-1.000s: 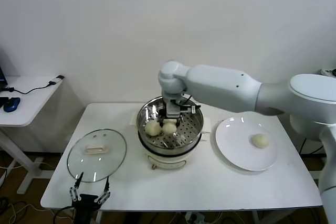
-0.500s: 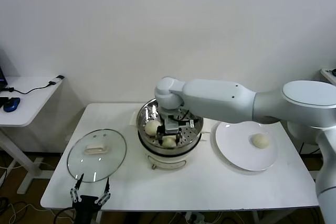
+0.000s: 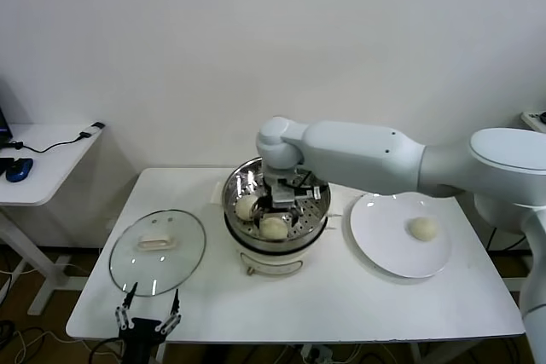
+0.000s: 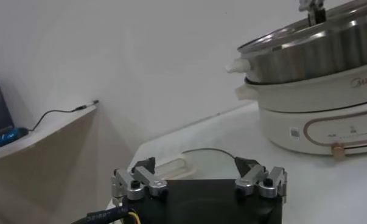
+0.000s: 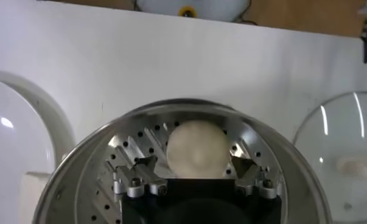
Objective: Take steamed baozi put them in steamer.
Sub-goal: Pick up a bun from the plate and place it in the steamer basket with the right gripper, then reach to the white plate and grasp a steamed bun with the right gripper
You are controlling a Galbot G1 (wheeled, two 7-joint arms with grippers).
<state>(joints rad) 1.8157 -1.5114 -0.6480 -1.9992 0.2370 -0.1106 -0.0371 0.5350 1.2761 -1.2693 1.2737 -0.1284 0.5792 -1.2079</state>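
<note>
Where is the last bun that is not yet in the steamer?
In the head view, the steamed baozi lies alone on the white plate, on the robot's right side of the steamer.

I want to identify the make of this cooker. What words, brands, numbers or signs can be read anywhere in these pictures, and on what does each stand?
"Midea": grey lettering, cut off by the picture's edge and only partly legible, on the white base of the steamer in the left wrist view.
A small label and markings by the knob on the base's front panel: too small to read.
Nothing else carries readable text.
</note>
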